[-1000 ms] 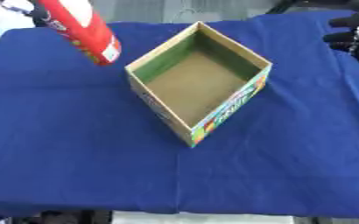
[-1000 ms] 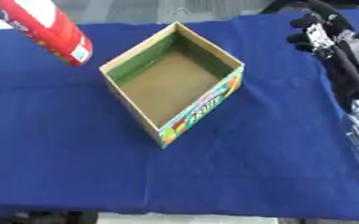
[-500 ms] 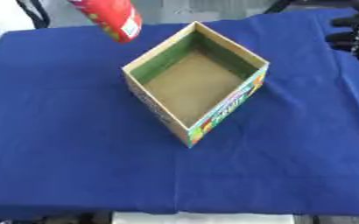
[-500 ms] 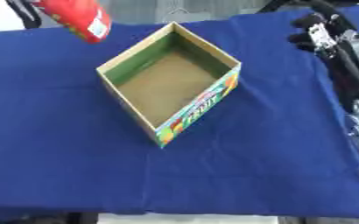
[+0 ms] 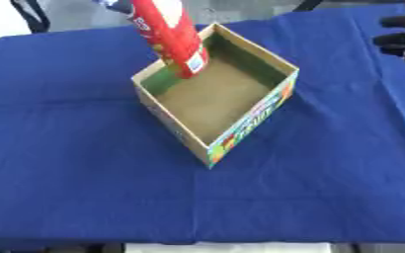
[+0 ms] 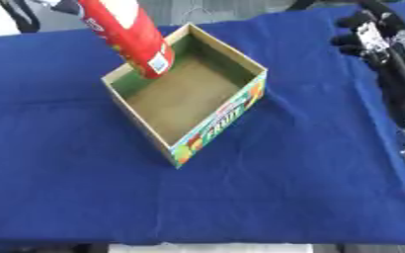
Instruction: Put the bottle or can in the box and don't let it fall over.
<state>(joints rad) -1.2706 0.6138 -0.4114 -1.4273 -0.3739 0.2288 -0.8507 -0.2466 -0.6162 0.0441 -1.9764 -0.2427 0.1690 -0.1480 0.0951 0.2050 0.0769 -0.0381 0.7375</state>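
Can: we see a tall red can (image 5: 169,34) in the upper middle of the frame, tilted, its top leaning toward the upper left and its lower end with a white label patch hanging over the far left corner of the box. We cannot tell whether its base touches the box floor.
Box: an open cardboard box (image 5: 245,123) sits turned cornerwise near the centre of the frame, brown inside with a green inner wall at the far side and bright printed colours on its outer right wall. It holds nothing apart from the can's lower end over it.
Left hand: only a dark scrap (image 5: 115,5) shows at the top edge, at the can's upper end; we cannot tell how its fingers lie.
Right hand: our right hand (image 6: 368,33) is at the upper right of the frame, well apart from the box, black fingers open with nothing in them.
Table: a blue cloth (image 5: 85,178) covers the table, creased in places.
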